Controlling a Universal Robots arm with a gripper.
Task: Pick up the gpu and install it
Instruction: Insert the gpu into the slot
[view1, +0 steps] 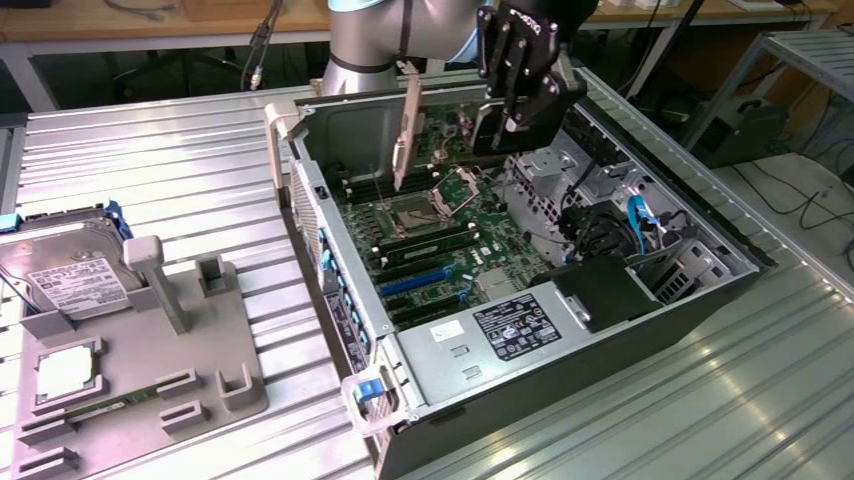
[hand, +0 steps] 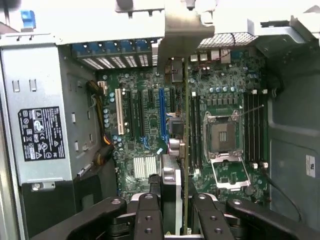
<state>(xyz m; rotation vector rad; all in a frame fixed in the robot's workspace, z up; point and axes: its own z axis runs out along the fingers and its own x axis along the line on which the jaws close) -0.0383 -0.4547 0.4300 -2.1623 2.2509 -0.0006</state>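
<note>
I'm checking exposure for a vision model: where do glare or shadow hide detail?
Wrist view: the pale metal case frame beyond the thin dark expansion card washes out white. Exterior view: glare streaks the ribbed metal table.

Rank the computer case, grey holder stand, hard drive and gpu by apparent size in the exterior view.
1. computer case
2. grey holder stand
3. hard drive
The gpu is seen almost edge-on and farther back, so its rank against the drive is unsure.

The jaws hold the gpu (view1: 407, 122) upright above the open computer case (view1: 601, 400).
</note>
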